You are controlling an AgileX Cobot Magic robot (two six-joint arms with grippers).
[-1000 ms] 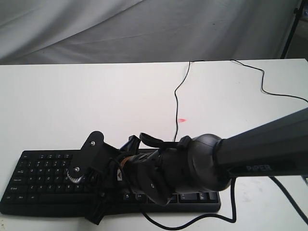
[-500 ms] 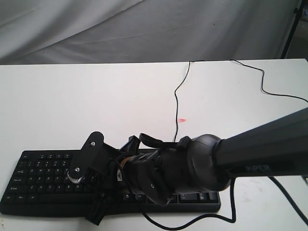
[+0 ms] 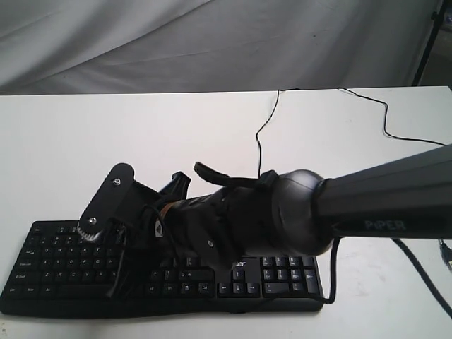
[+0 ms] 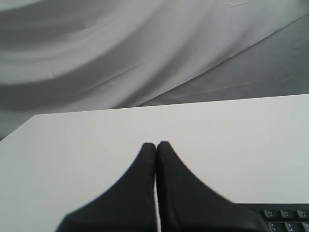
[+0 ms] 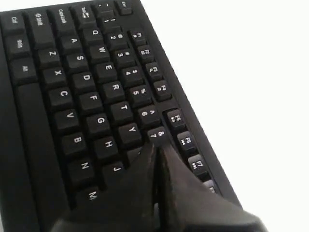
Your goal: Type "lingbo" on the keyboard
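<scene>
The black keyboard (image 3: pixel 282 275) lies along the near edge of the white table (image 3: pixel 106 134). My right arm (image 3: pixel 296 219) reaches across it from the right, and its wrist covers the middle keys. In the right wrist view the right gripper (image 5: pixel 155 146) is shut with nothing between its fingers. Its tips lie over the U key, just short of the 7 key (image 5: pixel 157 135), above the keyboard (image 5: pixel 72 96), not touching it. The left gripper (image 4: pixel 156 143) is shut and empty over bare table. A corner of the keyboard (image 4: pixel 282 216) shows beside it. The exterior view does not show this gripper.
A thin black cable (image 3: pixel 260 138) runs from the table's back edge toward the keyboard. A second cable (image 3: pixel 395 134) crosses the back right corner. The arm's own cable (image 3: pixel 337 282) loops by the number pad. Grey cloth (image 3: pixel 212 42) hangs behind, and a black stand (image 3: pixel 426 49) is at far right.
The right arm and its gripper have moved left and up, away from the keys. The number pad and lower right keys have come into view. The keyboard has not shifted.
</scene>
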